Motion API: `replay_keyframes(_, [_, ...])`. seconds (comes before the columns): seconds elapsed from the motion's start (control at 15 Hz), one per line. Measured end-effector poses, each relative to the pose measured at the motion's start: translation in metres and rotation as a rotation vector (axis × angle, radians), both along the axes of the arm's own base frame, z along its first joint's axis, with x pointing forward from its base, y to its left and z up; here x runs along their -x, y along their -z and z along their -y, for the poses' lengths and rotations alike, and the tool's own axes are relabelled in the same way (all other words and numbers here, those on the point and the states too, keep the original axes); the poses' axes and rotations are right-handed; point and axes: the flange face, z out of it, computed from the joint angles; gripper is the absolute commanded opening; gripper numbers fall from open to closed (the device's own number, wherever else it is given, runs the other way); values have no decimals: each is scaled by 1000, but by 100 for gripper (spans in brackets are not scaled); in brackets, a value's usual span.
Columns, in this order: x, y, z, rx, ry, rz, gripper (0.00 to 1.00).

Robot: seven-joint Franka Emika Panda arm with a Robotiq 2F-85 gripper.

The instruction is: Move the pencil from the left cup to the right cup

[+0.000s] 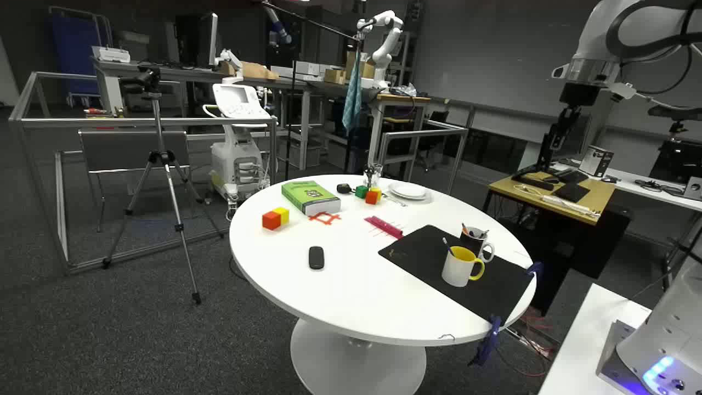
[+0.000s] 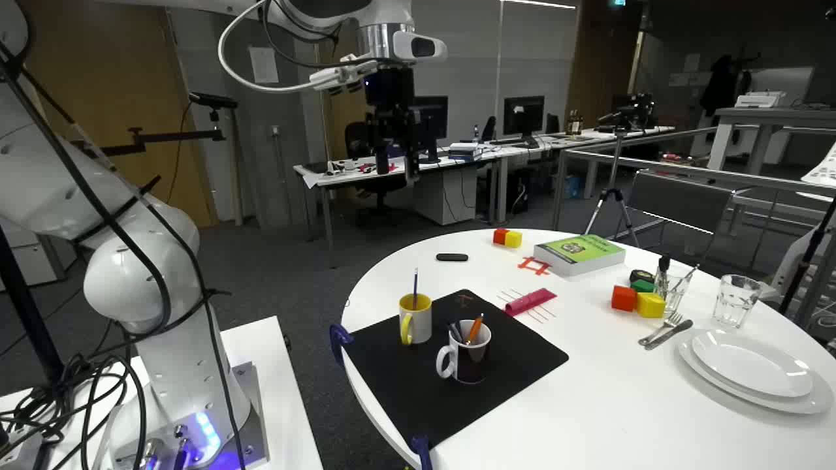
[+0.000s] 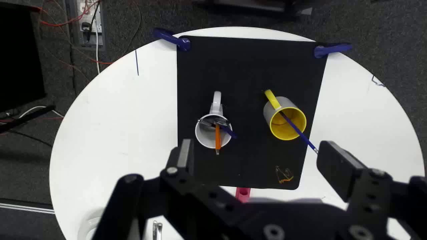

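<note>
A blue pencil (image 3: pixel 301 134) is held in the yellow-lined mug (image 3: pixel 281 126), at three o'clock from the white-lined mug (image 3: pixel 206 134); fingers (image 3: pixel 338 170) are parted.

Mug (image 2: pixel 421 323) (pencil (image 3: pixel 299 131) in it), cup (image 2: pixel 471 363) nearby

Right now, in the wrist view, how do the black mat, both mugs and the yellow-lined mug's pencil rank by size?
Largest to smallest:
Black mat
Yellow-lined mug and white-lined mug, too alike to rank
Blue pencil

Nothing legible. Lettering on green-covered book (image 1: pixel 311 197) too blurred; small green sign (image 2: pixel 617 2) cut off, unreadable.
</note>
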Motion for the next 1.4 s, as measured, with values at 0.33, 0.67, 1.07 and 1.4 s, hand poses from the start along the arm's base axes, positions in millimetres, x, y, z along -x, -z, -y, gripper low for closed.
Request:
replay_keyframes(0.33, [0, -1, 0, 0, 0, 2, 100])
replay_keyframes(0.67, [-6, 9, -8, -2, -17, -4, 100])
replay_keyframes(1.07, [-46, 55, -46, -47, -155, -10, 100])
replay_keyframes(1.4, [-82, 103, -74, -103, -353, -28, 100])
